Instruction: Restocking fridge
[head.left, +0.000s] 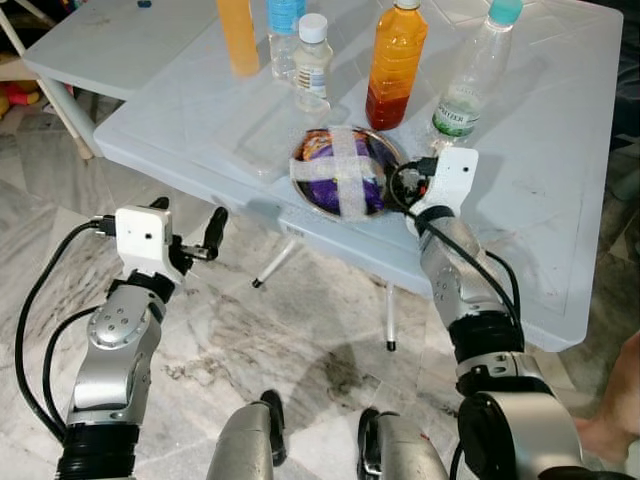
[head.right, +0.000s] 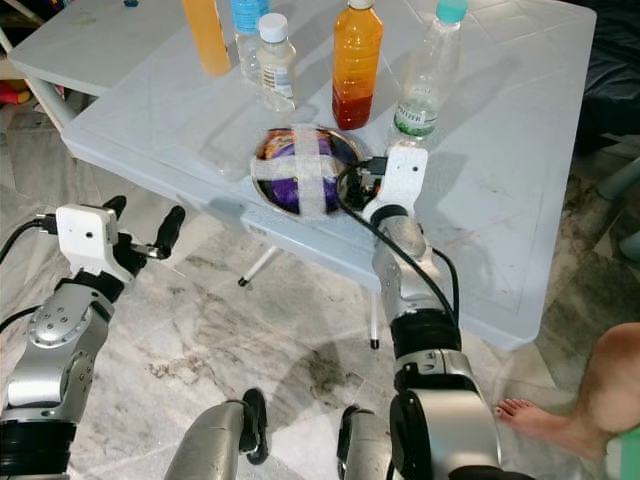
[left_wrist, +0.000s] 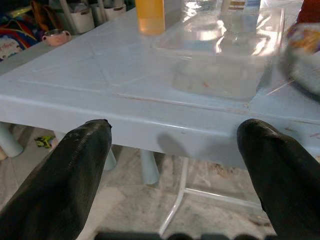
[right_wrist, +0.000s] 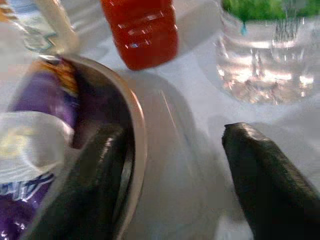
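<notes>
A pale blue plastic table (head.left: 560, 200) stands on a marble floor (head.left: 300, 340), with a second, lighter table (head.left: 120, 45) behind it at the robot's left. Near the front edge of the table sits a round metal bowl (head.left: 385, 150) holding purple packets, with two strips of white tape (head.left: 345, 170) crossed over its top. Behind the bowl stands a row of bottles: an orange juice bottle (head.left: 238, 35), a blue-capped bottle (head.left: 284, 25), a small white-capped bottle (head.left: 313, 62), a bottle of amber and red drink (head.left: 395, 65), and a clear water bottle (head.left: 470, 75) with a green label and teal cap.

The right gripper (right_wrist: 175, 170) is over the table at the bowl's right rim. Its fingers are spread wide and hold nothing: in the right wrist view one finger (right_wrist: 97, 175) lies inside the bowl against the rim, the other finger (right_wrist: 265, 175) rests outside over bare table, so the rim runs between them. The red drink bottle and the water bottle stand just beyond the fingertips.

The left gripper (head.left: 205, 238) hangs in front of the table's near edge, just above tabletop height and well apart from the bowl. Its fingers (left_wrist: 70, 170) are wide apart and empty, pointing at the table edge, with a clear plastic tray (left_wrist: 220, 65) on the top beyond.

A person's bare foot (head.right: 525, 415) rests on the floor at the robot's right.
</notes>
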